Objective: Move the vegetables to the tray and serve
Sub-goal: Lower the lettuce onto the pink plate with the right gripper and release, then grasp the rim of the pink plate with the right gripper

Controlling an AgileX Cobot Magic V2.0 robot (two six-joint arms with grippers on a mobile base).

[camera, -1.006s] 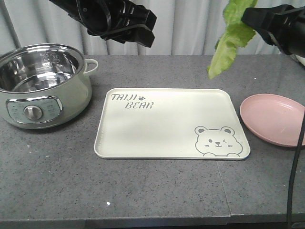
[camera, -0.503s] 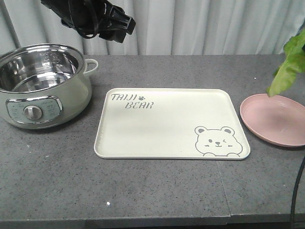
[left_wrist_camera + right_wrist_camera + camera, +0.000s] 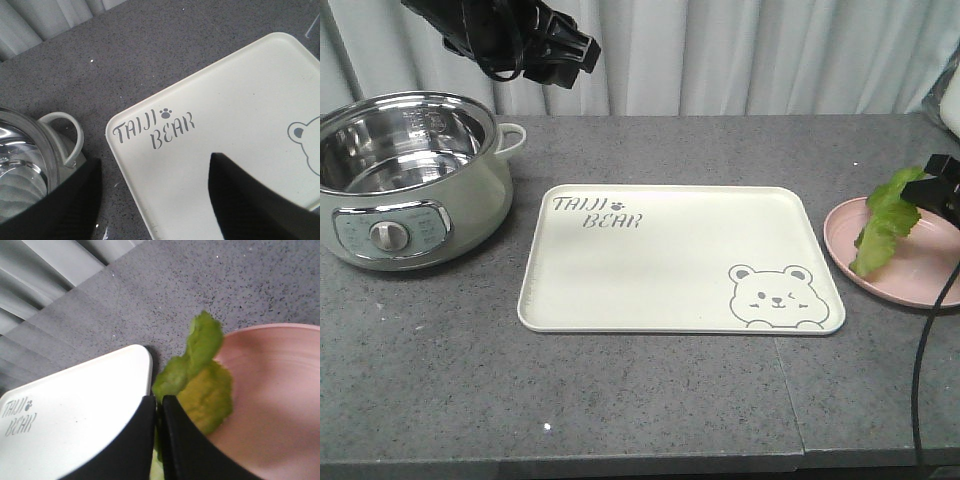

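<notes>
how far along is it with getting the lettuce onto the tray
Nothing finished: the tray is bare. In hand: the right gripper is shut on the lettuce leaf, low over the pink plate. The left gripper hangs open and empty above the tray. Left: put the leaf on the tray, release, serve.

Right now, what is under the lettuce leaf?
The pink plate is under the lettuce leaf, which the right gripper pinches. The leaf covers that bit of plate, so whether its tip touches is hidden.
</notes>
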